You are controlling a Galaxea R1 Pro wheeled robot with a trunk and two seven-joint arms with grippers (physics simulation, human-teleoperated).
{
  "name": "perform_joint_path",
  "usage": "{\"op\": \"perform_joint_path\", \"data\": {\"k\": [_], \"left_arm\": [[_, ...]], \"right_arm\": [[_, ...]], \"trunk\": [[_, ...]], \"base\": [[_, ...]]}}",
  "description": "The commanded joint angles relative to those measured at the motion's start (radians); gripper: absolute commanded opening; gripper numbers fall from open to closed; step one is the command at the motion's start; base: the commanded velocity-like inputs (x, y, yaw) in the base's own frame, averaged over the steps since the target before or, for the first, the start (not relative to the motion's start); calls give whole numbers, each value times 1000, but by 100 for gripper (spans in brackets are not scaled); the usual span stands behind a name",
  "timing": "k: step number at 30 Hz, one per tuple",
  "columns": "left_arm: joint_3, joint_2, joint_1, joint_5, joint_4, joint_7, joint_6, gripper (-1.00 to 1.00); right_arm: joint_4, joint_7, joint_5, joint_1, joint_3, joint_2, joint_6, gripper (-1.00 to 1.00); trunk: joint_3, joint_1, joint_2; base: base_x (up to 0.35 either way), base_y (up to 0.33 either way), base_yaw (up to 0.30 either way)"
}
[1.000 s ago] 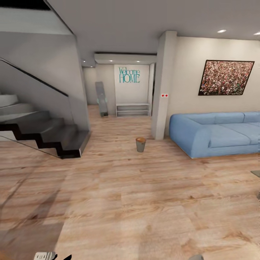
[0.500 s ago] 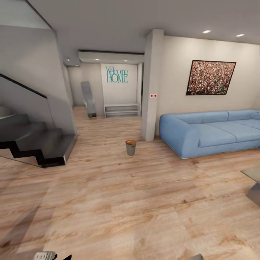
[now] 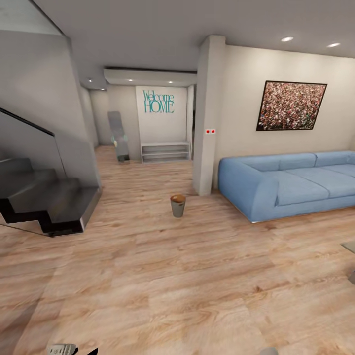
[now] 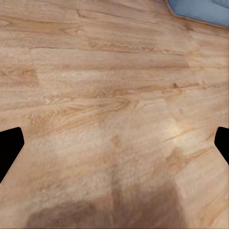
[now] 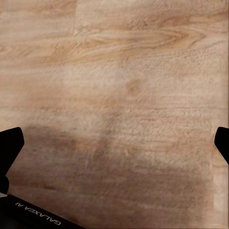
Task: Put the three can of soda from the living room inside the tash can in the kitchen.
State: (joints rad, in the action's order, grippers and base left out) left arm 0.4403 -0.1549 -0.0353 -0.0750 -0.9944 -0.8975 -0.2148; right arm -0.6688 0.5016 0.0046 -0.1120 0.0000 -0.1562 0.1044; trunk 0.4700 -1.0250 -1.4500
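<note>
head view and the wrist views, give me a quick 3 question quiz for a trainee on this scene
1. True or false: the tash can stands upright on the wood floor.
2. What does the left wrist view show between the left gripper fingertips? A) a soda can B) bare wood floor C) a glass table
3. Fill in: the tash can stands between the dark staircase and the blue ____.

Key
1. True.
2. B; the fingers sit wide apart with nothing held.
3. sofa.
</note>
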Motion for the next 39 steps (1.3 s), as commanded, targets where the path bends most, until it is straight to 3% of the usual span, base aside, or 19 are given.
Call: {"op": "perform_joint_path", "data": {"k": [1,20,39], "left_arm": [[0,0,0,0,0,0,0,100],[0,0,0,0,2,0,0,100],[0,0,0,1,2,0,0,100]], "right_arm": [[0,0,0,0,0,0,0,100],[0,-2,0,0,0,1,0,100],[0,-2,0,0,0,1,0,100]], "trunk": [[0,0,0],[2,0,0],[13,0,0]], "base": [[347,0,0],[347,0,13],[347,0,160]]}}
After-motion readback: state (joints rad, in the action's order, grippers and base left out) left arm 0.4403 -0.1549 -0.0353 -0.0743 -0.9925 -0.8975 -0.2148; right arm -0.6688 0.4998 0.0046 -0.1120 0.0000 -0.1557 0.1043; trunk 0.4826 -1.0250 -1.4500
